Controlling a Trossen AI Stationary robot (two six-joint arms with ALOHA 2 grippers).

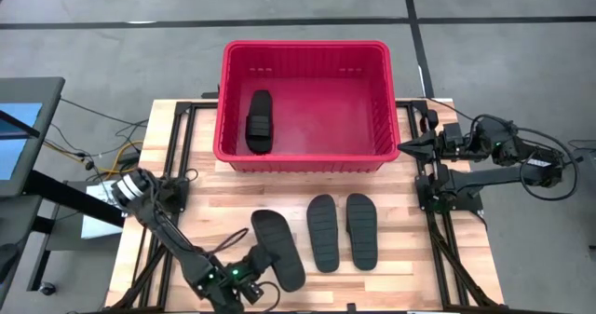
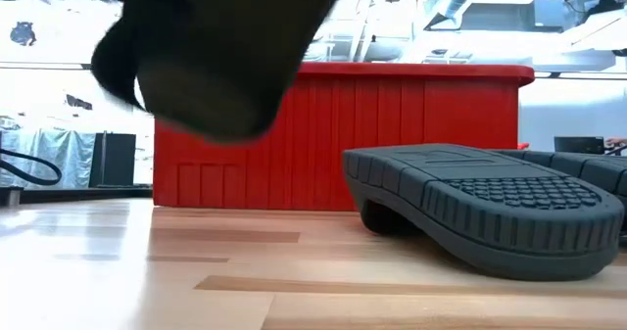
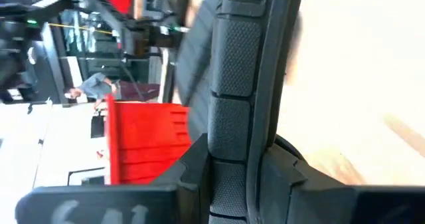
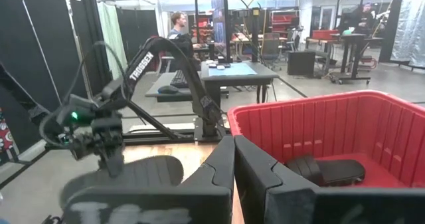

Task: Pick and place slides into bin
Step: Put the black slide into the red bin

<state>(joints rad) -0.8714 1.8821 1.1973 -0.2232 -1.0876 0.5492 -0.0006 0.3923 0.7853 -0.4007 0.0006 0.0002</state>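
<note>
The red bin (image 1: pixel 303 109) stands at the table's far middle, with one black slide (image 1: pixel 260 121) lying on its floor at the left. Two more slides (image 1: pixel 322 232) (image 1: pixel 361 228) lie side by side on the wood, soles up. My left gripper (image 1: pixel 251 269) is near the table's front edge, shut on a fourth slide (image 1: pixel 277 249). In the low view this slide is a dark blur (image 2: pixel 216 56) above the tabletop. My right gripper (image 1: pixel 402 147) waits shut by the bin's right wall, holding nothing. My left gripper pinches the slide between its two fingers (image 3: pixel 192 171), on the slide's near-left part (image 3: pixel 232 137). The fingers come slanting from the table's near left. The slide runs away from the fingers toward the bin. In the low view it hangs above bare wood.
Black frame rails (image 1: pixel 186 156) (image 1: pixel 438 211) run along both sides of the wooden table (image 1: pixel 447 277). The near slide (image 2: pixel 490 208) fills the right of the low view. A desk (image 1: pixel 23 128) stands off the table's left, and people (image 4: pixel 178 31) work far behind.
</note>
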